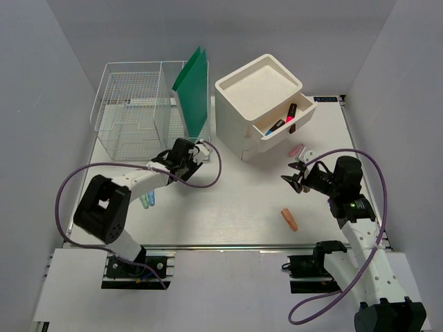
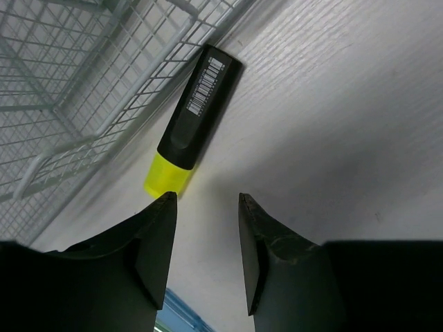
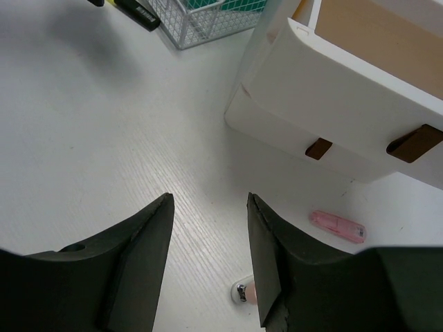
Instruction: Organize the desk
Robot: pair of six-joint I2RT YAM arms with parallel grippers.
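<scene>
Seeing a white desk [image 1: 228, 207]. Far left: wire basket [image 1: 131, 114] with a green folder [image 1: 194, 86] standing upright at its right end. Right of that: white drawer box [image 1: 259, 97], one drawer [image 1: 287, 123] pulled open, markers inside. Spotted left gripper [image 1: 199, 150] at the basket's near right corner. Spotted right gripper [image 1: 294, 178] near the box's near side, close to a small pink item [image 1: 296, 149]. Nearer, right of centre: lone orange piece [image 1: 290, 219]. Under the left arm: a couple of pale tubes [image 1: 147, 200]. Can't read jaw gaps from up here.

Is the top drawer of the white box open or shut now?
Open. The top drawer sticks out from the front of the white box, and pens lie visible inside it.
</scene>
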